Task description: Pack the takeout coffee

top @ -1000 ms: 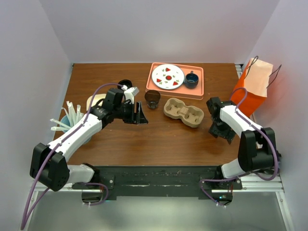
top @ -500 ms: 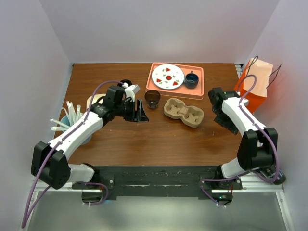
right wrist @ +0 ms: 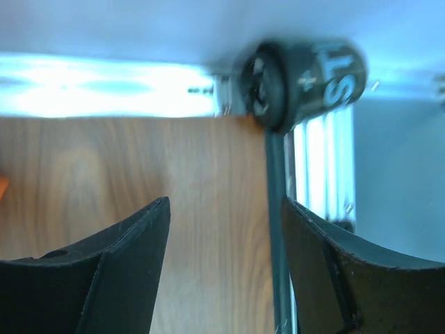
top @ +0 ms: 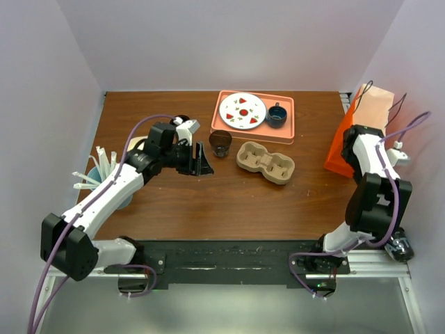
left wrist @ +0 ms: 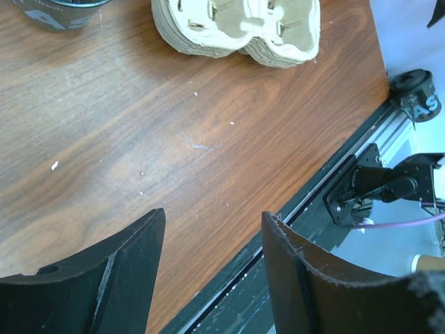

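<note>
The coffee cup (top: 220, 142) stands upright on the tabletop (top: 208, 202), just in front of the pink tray (top: 284, 133) and near the cardboard cup carrier (top: 265, 161), touching neither. The left claw (top: 201, 165) sits close on the cup's left, spread and empty. In its wrist view the 2 fingers (left wrist: 104, 278) frame bare wood, and the cup shows only at the top-left corner. The left claw hovers almost still, not yet on the approach for a grasp.

To do it well, the claw should turn and slide toward the cup until the wall sits centred between the jaws. It should then close gently at mid-height, since a disposable cup likely crushes and may spill if tipped. The lift should keep the cup upright and clear the carrier's rim.

The left arm stretches forward across the tabletop, its wrist raised and pointing right. The right arm is folded at the right edge beside the orange bag (top: 361, 129). The right claw (right wrist: 226, 205) is spread and empty, seen in a blurred view over the tabletop's edge.
</note>
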Controlling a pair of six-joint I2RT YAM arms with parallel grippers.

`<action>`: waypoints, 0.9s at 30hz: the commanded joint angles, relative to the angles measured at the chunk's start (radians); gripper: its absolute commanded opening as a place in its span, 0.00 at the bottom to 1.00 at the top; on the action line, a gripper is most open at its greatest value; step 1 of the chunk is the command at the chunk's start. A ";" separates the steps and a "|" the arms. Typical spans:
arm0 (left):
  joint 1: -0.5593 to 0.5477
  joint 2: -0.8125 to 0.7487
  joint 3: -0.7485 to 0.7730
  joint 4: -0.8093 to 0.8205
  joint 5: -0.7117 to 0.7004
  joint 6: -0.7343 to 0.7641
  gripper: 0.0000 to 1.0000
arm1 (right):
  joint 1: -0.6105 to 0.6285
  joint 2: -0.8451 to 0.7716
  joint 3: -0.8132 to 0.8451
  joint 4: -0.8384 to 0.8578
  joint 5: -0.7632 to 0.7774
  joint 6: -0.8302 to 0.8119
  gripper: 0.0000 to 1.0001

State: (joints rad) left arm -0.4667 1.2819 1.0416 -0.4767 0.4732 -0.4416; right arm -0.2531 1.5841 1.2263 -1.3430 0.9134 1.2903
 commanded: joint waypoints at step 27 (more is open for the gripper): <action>0.003 -0.139 -0.072 0.167 0.050 -0.052 0.57 | 0.017 0.024 0.213 0.035 0.154 -0.290 0.70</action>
State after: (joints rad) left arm -0.4667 1.1515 0.9600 -0.4889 0.4480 -0.4278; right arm -0.3099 1.7809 1.3956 -1.3460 1.1213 1.1534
